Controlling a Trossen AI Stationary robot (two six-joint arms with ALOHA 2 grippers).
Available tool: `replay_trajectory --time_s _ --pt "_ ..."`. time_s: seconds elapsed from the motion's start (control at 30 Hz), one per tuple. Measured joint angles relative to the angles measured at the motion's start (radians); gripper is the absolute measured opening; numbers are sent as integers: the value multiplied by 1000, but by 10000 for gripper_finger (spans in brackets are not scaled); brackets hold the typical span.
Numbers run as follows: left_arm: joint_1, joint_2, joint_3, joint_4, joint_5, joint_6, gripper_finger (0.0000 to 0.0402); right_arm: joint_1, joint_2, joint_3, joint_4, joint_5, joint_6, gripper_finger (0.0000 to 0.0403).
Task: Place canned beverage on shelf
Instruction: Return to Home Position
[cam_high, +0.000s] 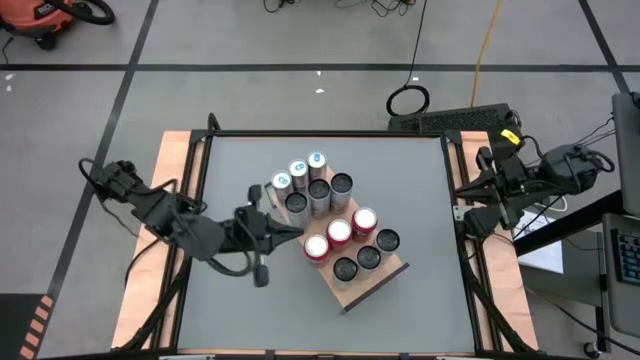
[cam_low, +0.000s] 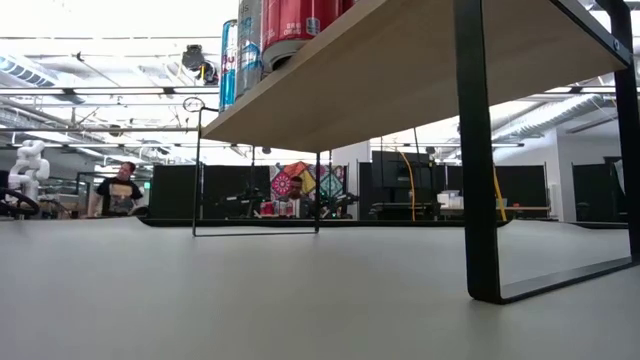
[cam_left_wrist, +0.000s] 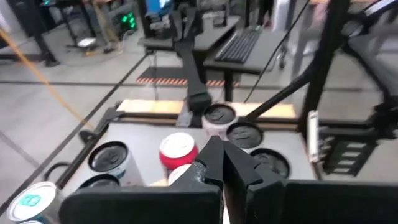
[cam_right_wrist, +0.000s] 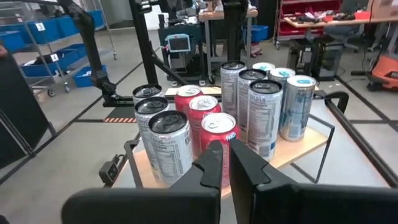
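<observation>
The left gripper (cam_left_wrist: 219, 149), fingers together, hovers just beside the end red can (cam_high: 316, 246) on the shelf (cam_high: 356, 291), so a sideways swing homeward would lead away from it; the right gripper (cam_right_wrist: 222, 149), fingers also together, waits at the right edge of the table (cam_high: 230, 295).

Grey concrete floor (cam_high: 250, 40) crossed by dark tape lines, with an orange cable (cam_high: 487, 40) trailing over it. Blue bins (cam_right_wrist: 62, 28) stand stacked at one side, and a person (cam_low: 120, 190) sits far back.

Setting: robotics lab or workshop. Around the desk (cam_high: 400, 180): taped concrete floor (cam_high: 250, 90), keyboard (cam_high: 455, 120), orange cable (cam_high: 488, 45), shop vacuum (cam_high: 45, 18). Beyond the desk: blue storage bins (cam_right_wrist: 43, 34), seated person (cam_low: 120, 190), exposed ceiling trusses (cam_low: 90, 60).
</observation>
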Motion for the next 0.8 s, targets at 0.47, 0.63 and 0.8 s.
replay_trajectory --time_s 0.47,0.63,0.8 --pt "-9 -543 -730 445 205 72 0 0 -76 -35 16 29 -72 0" --pt "-4 -723 -921 535 189 87 0 0 -168 -185 117 31 -54 0" --pt "-4 -804 -968 423 120 71 0 0 -261 -353 201 31 -41 0"
